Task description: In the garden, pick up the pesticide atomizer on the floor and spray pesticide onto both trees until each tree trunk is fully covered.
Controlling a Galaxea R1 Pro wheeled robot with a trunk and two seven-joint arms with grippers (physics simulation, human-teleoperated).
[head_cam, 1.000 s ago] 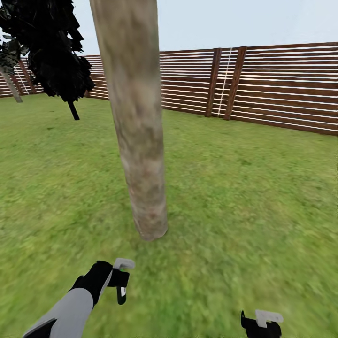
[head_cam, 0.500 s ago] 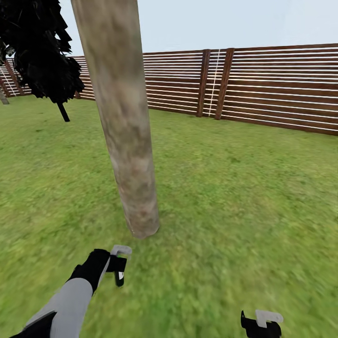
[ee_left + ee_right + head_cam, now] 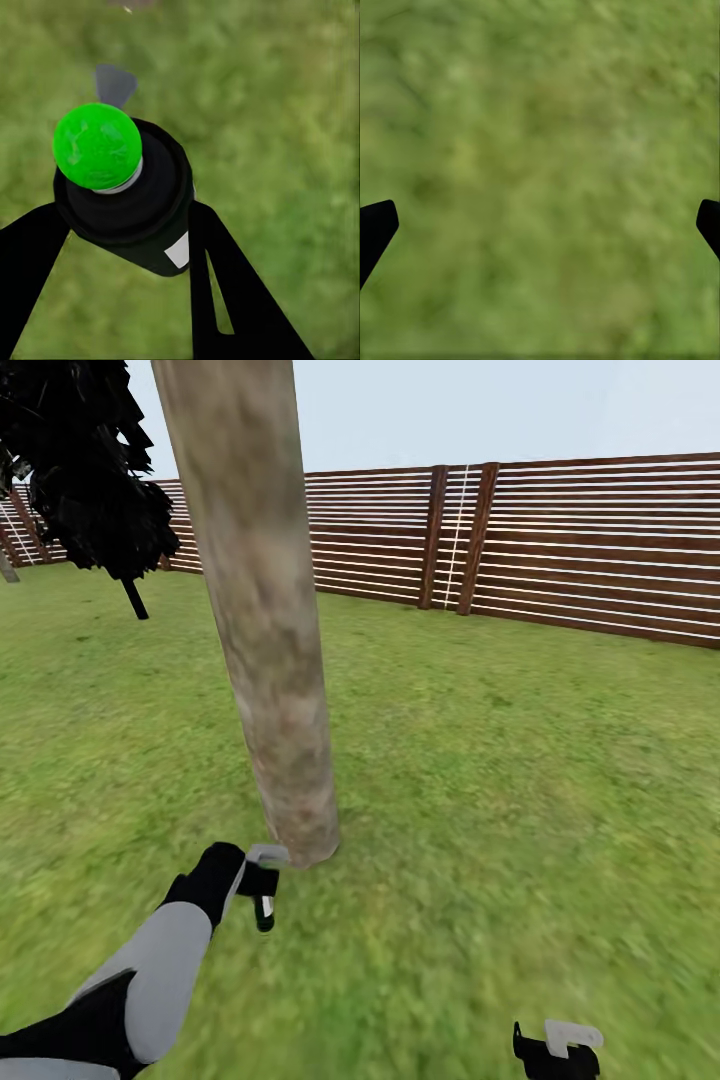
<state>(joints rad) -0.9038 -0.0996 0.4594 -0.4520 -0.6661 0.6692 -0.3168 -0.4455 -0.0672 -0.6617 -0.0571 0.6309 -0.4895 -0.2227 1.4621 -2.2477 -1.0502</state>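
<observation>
Left gripper (image 3: 262, 880) is clamped on the pesticide atomizer (image 3: 262, 905), low over the lawn (image 3: 520, 780) right at the foot of the tree trunk (image 3: 265, 640); grey trigger nozzle (image 3: 266, 853) sits at or just short of the trunk base, contact can't be told. In the left wrist view the left gripper (image 3: 124, 225) has a black finger (image 3: 225, 292) pressed on each side of the dark bottle body of the pesticide atomizer (image 3: 142, 217), which has a bright green cap (image 3: 97, 145) on top, a small white label (image 3: 178, 250) on its side and the grey nozzle tip (image 3: 114, 84) poking past it over grass. Left arm (image 3: 150, 970), grey forearm with black wrist, reaches toward the trunk from below it in the head view. Right gripper (image 3: 556, 1050) hangs low, well away from the trunk on its right side, over bare grass; in the right wrist view the right gripper (image 3: 540, 225) is spread wide, fingertips (image 3: 375, 225) at the picture edges, nothing between them but lawn. Trunk is thick, mottled grey-beige, leaning slightly, running up out of frame. Left of and behind the trunk stands a black cypress-like tree (image 3: 85, 470). Behind the trunk a brown slatted fence (image 3: 560, 550) runs across the back of the lawn, with pale sky (image 3: 500, 410) above it.
</observation>
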